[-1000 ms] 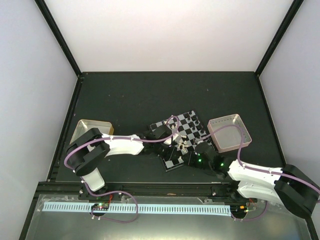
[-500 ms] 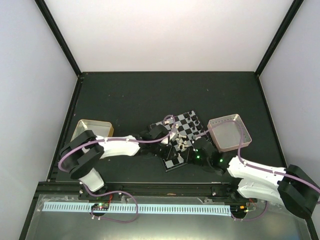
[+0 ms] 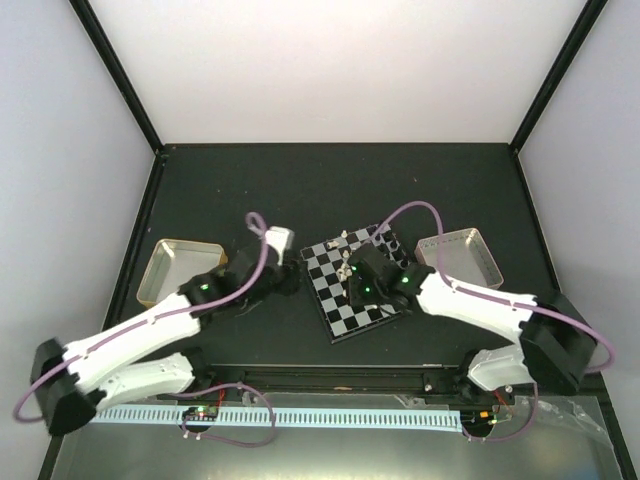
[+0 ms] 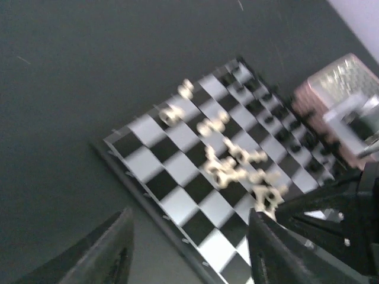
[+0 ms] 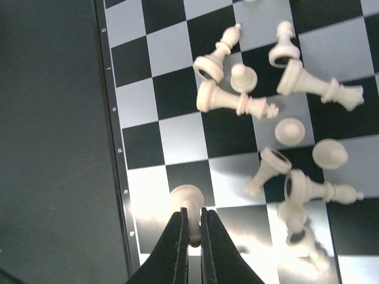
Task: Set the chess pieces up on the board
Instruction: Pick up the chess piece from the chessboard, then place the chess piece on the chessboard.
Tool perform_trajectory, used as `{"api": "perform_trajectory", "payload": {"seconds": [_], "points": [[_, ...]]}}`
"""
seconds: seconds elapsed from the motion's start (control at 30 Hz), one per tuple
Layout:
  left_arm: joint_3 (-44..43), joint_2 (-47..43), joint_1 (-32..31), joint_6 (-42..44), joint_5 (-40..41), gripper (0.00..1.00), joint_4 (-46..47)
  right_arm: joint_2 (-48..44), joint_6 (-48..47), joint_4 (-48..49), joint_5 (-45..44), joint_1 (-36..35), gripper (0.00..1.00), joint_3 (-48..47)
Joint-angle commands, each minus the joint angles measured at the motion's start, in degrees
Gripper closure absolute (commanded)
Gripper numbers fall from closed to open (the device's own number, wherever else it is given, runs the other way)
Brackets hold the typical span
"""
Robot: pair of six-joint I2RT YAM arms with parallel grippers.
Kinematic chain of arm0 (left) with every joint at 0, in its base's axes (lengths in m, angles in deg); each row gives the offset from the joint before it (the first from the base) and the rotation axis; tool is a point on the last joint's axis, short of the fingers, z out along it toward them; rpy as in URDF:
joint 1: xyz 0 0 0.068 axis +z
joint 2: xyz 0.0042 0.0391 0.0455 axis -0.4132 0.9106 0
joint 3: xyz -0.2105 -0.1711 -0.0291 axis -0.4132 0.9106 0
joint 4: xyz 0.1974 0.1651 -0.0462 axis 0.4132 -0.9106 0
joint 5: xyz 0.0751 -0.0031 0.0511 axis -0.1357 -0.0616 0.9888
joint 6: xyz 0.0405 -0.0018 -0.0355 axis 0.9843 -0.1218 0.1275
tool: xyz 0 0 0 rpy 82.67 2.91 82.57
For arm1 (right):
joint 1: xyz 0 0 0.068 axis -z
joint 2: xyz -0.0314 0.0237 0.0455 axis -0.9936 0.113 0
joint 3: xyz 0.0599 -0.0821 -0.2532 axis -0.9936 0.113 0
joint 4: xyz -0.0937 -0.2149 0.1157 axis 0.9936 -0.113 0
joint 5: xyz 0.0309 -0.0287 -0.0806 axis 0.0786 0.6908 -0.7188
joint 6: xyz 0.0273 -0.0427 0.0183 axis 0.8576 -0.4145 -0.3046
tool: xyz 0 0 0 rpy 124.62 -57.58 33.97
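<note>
On board [image 5: 140, 25] rim square | white pawn [image 5: 186, 197] | pinched in right gripper [image 5: 191, 220]

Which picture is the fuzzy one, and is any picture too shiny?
Left wrist view: smeared all over, the white pieces are streaky blobs. Right wrist view: sharp, but glare whitens the board squares beside the pawn at the right gripper. Top view: sharp, back wall very bright.

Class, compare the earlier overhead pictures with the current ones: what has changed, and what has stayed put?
The left gripper drew back off the board to its left and hangs open. The right gripper moved over the board and shut on a white pawn by the rim. The board, the left tray and the right tray stayed put.
</note>
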Motion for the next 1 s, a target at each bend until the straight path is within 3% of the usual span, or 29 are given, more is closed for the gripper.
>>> {"api": "perform_trajectory", "payload": {"seconds": [0.0,0.13,0.33,0.6,0.97], "points": [[0.6,-12.9,0.6,2.4,18.2,0.43,-11.4,7.1,-6.0,-6.5,-4.7,-0.7,0.99,-7.8],[1.8,-23.7,0.8,2.1,21.5,0.31,-14.5,16.4,-9.1,-9.0,-7.3,-0.8,0.99,-17.6],[0.9,-33.2,0.9,2.5,19.5,0.26,-17.8,27.2,-11.6,-13.3,-10.1,-0.8,0.99,-30.5],[2.3,-36.8,0.9,2.0,20.1,0.23,-20.3,35.8,-12.2,-16.6,-10.1,-0.8,0.99,-40.4],[2.2,-37.5,1.0,2.4,18.8,0.23,-21.2,42.3,-12.1,-19.8,-10.7,-1.0,0.98,-47.3]]}}
